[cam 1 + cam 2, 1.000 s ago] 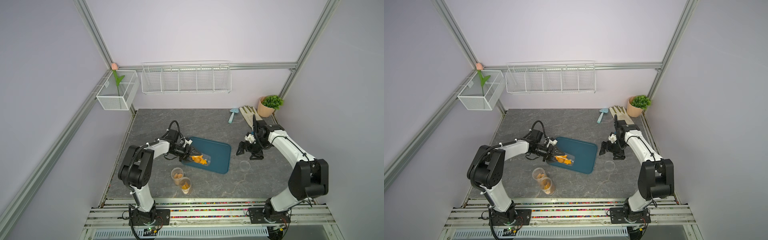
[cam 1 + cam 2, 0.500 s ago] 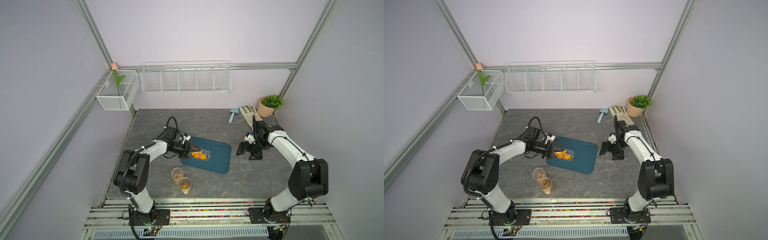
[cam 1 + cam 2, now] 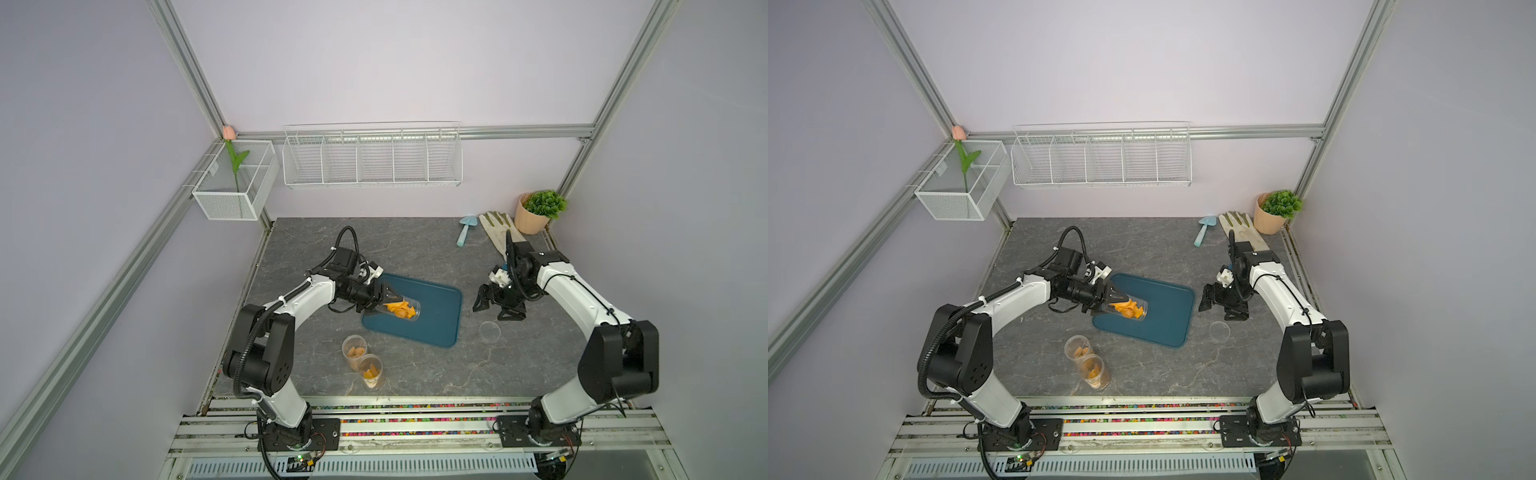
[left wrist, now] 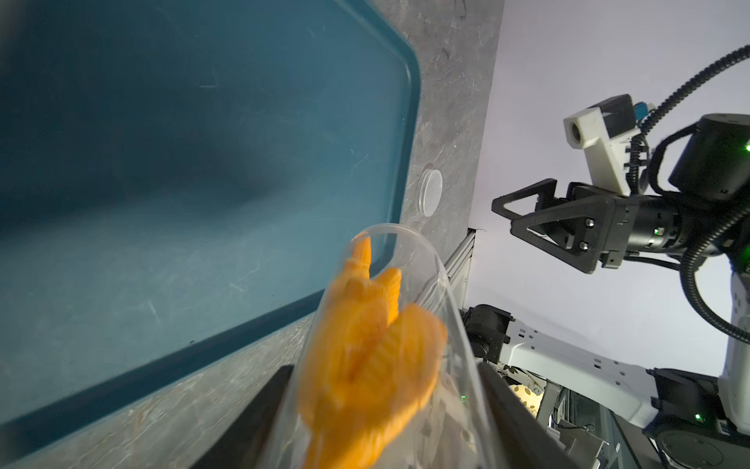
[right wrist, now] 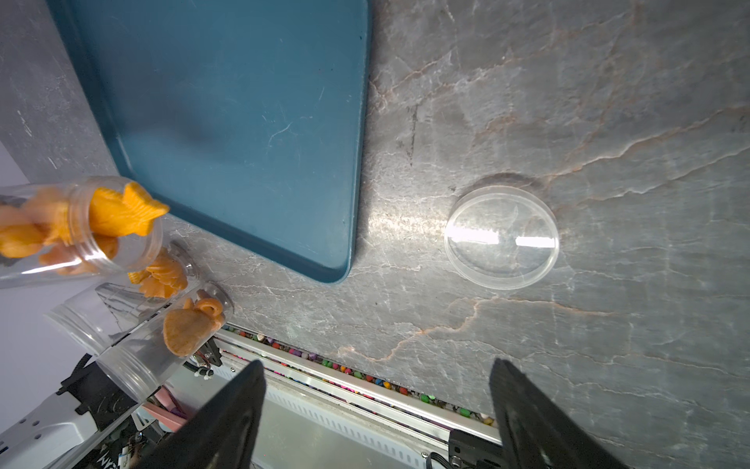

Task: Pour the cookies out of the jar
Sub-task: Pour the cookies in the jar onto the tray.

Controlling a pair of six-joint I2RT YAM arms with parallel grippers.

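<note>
The clear jar lies tilted on its side in the air over the near-left corner of the teal tray, mouth toward the tray's middle. My left gripper is shut on the jar's base end. Orange cookies fill the jar, and in the right wrist view one fish-shaped cookie pokes out of the mouth. The tray holds no cookies. My right gripper hangs open and holds nothing, right of the tray and just beyond the jar's clear lid.
Two more open jars with biscuits stand near the tray's front-left corner. A trowel, a glove and a potted plant sit at the back right. Wire baskets hang on the back wall.
My left arm has lifted the tilted jar a little higher over the tray. The right arm has stayed where it was.
</note>
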